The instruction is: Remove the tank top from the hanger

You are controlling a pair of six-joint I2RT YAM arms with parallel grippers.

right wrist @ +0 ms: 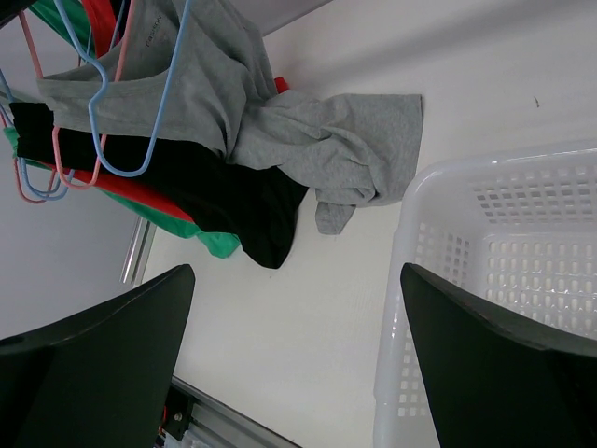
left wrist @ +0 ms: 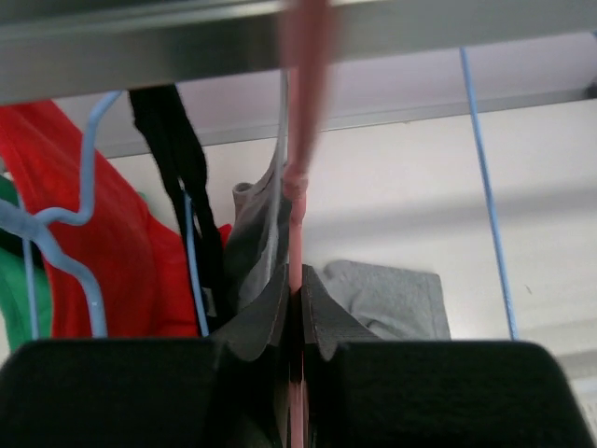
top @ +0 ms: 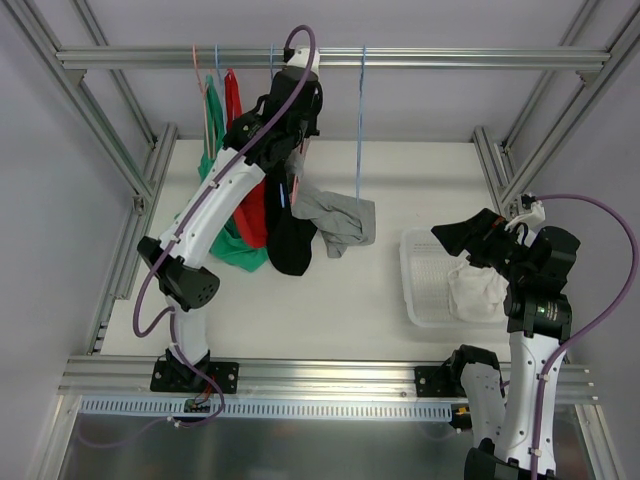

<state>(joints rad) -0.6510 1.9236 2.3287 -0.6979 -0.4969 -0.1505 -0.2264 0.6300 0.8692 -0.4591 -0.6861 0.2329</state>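
Left wrist view: the left gripper [left wrist: 296, 297] is pinched tight on the pink hanger [left wrist: 306, 93]. The grey tank top [top: 335, 222] hangs in the middle of the top view. The right gripper [right wrist: 297, 275] is wide, near the white basket [top: 412, 290].

the grey tank top [top: 338, 222] hangs by its upper part among other garments, its lower half slumped in crumpled folds on the white worktop [top: 400, 180]. the thin pink hanger [left wrist: 297, 210] runs upright just beside its strap, pinched between the left fingers [left wrist: 266, 322].
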